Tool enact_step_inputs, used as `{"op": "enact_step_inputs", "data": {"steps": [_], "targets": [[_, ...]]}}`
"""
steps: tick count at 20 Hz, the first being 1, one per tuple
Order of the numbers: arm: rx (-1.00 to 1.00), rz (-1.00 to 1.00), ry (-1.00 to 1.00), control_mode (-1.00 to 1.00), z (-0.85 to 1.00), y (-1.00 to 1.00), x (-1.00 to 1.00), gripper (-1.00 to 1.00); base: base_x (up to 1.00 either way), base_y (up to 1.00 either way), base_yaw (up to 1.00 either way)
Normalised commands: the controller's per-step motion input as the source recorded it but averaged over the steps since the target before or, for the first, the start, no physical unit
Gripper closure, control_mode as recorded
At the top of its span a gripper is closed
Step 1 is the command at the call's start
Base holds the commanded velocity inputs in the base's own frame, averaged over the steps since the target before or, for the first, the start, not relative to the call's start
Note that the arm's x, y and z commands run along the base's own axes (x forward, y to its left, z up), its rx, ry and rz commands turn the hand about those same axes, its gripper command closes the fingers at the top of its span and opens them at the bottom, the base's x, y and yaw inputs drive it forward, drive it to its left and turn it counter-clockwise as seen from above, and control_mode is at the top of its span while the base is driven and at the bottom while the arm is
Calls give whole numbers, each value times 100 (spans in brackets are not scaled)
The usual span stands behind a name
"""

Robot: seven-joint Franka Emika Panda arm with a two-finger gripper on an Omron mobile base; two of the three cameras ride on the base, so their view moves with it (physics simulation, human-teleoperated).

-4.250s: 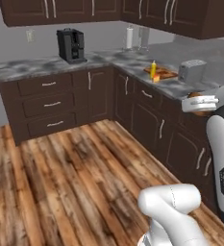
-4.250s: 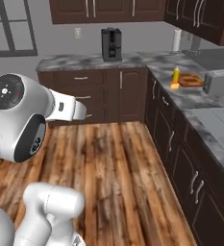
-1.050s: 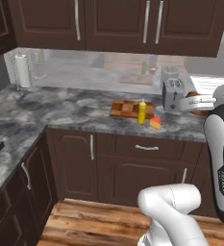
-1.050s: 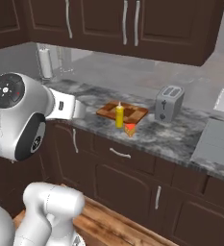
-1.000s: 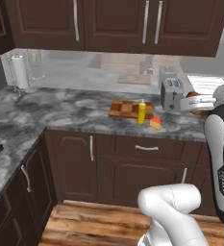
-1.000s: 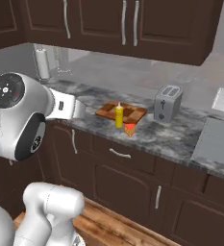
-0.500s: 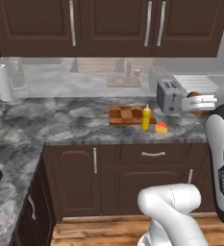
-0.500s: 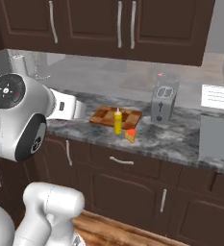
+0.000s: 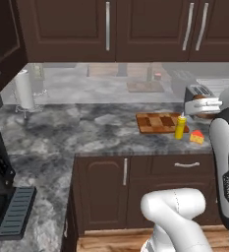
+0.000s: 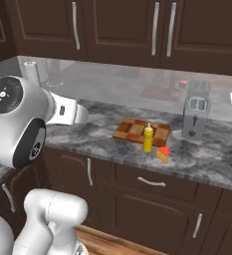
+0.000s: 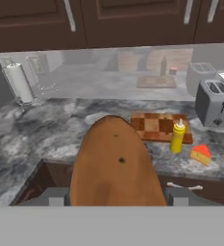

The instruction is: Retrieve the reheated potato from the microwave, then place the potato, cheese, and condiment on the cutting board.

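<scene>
Fingers (image 11: pixel 114 198) grip the potato (image 11: pixel 115 166) (cutting board (image 11: pixel 158 127) beyond)

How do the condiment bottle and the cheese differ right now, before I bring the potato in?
The condiment is a tall, slim yellow bottle standing upright; the cheese is a low orange wedge with a red side. The condiment stands at the cutting board front edge; the cheese lies on the counter beside it, clear of the board. Neither is held; the gripper holds the potato.
</scene>
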Motion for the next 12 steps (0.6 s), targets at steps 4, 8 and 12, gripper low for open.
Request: {"op": "enact_step_inputs", "data": {"steps": [4, 8, 12], "targets": [[0, 0, 0, 100, 0, 0, 0, 100, 63, -1, -16], [0, 0, 0, 100, 0, 0, 0, 100, 45, -1, -36], [0, 0, 0, 100, 0, 0, 0, 100, 45, 2, -35]]}}
